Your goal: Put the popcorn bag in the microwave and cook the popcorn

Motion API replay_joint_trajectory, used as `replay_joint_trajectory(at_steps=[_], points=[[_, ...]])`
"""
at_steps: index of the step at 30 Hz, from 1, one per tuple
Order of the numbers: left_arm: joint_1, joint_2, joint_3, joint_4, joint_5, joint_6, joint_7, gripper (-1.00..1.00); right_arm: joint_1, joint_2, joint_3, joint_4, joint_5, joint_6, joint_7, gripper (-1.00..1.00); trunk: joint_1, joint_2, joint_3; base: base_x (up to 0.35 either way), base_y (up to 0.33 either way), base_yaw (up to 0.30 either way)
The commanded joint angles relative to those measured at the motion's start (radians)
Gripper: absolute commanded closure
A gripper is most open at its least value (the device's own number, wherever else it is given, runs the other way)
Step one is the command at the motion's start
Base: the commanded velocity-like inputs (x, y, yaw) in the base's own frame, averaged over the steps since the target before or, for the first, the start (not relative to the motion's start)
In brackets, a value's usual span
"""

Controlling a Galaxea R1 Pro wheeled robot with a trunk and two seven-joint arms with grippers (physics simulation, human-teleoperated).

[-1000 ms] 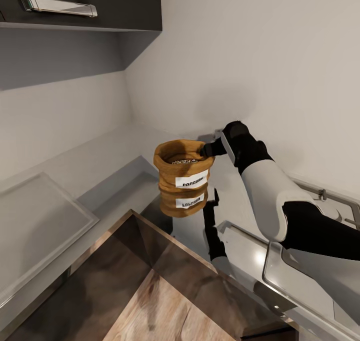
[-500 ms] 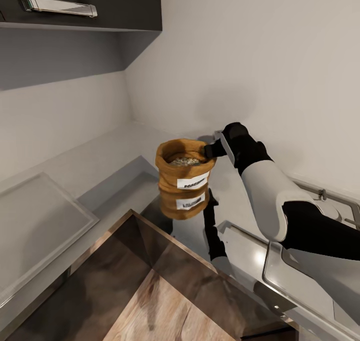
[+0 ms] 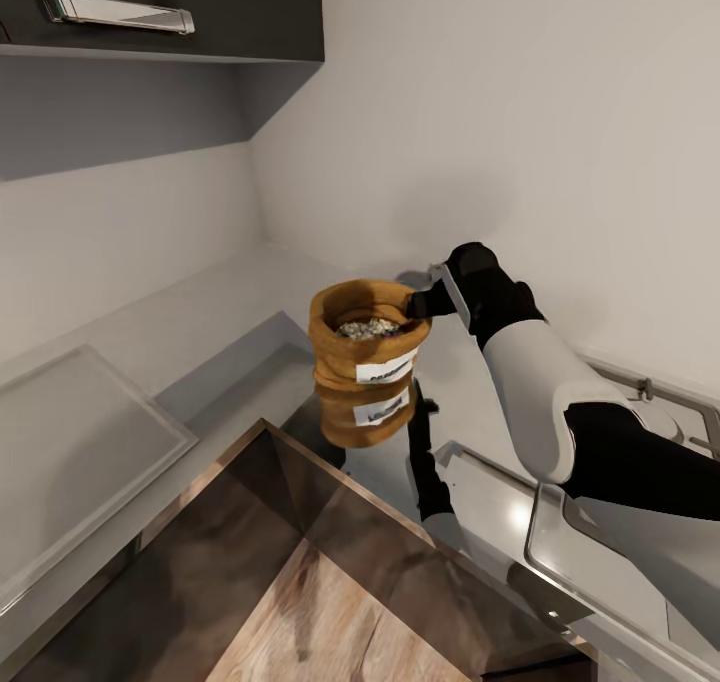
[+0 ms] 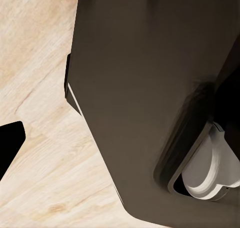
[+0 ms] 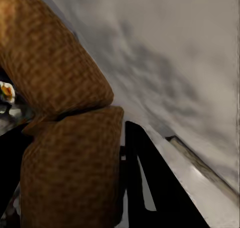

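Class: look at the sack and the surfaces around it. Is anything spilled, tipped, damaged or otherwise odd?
Nothing looks spilled. The tan-brown cloth popcorn sack stands roughly upright, the pale kernels heaped inside it. The right gripper pinches its rolled rim. The second sack below is just a mirror image in the glossy grey countertop.

Soft even light, one glare spot right of the bag; glossy tabletop [image 3: 240,307] mirrors the popcorn bag [image 3: 366,337]. Deep shadow under wall cabinet [image 3: 160,7]. Right wrist view blurry close-up.
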Motion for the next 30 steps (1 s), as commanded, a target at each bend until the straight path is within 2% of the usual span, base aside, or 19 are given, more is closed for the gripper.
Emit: replay_joint_trajectory(at_steps=[1, 4, 7, 10, 19, 30], points=[[0.0, 0.0, 0.002, -0.001, 0.003, -0.002, 0.001, -1.0, 0.0, 0.002, -0.008, -0.01, 0.001, 0.025, 0.008, 1.0, 0.0, 0.0, -0.001, 0.0, 0.0, 0.0], [0.0, 0.0, 0.002, -0.001, 0.003, -0.002, 0.001, -1.0, 0.0, 0.002, -0.014, -0.078, 0.001, 0.025, 0.009, 1.0, 0.0, 0.0, -0.001, 0.0, 0.0, 0.0], [0.0, 0.0, 0.002, -0.001, 0.003, -0.002, 0.001, -1.0, 0.0, 0.002, -0.041, -0.14, 0.001, 0.025, 0.008, 1.0, 0.0, 0.0, -0.001, 0.0, 0.0, 0.0], [0.0, 0.0, 0.002, -0.001, 0.003, -0.002, 0.001, -1.0, 0.0, 0.002, -0.043, -0.179, 0.002, 0.025, 0.008, 1.0, 0.0, 0.0, -0.001, 0.0, 0.0, 0.0], [0.0, -0.001, 0.002, -0.002, 0.002, -0.002, 0.001, -1.0, 0.0, 0.002, -0.043, -0.188, 0.004, 0.025, 0.008, 1.0, 0.0, 0.0, -0.001, -0.018, 0.0, 0.0], [0.0, -0.003, 0.003, -0.002, 0.003, -0.002, 0.002, -1.0, 0.0, 0.002, -0.049, -0.188, 0.003, 0.025, 0.01, 1.0, 0.0, 0.0, -0.001, -0.326, 0.0, 0.0]])
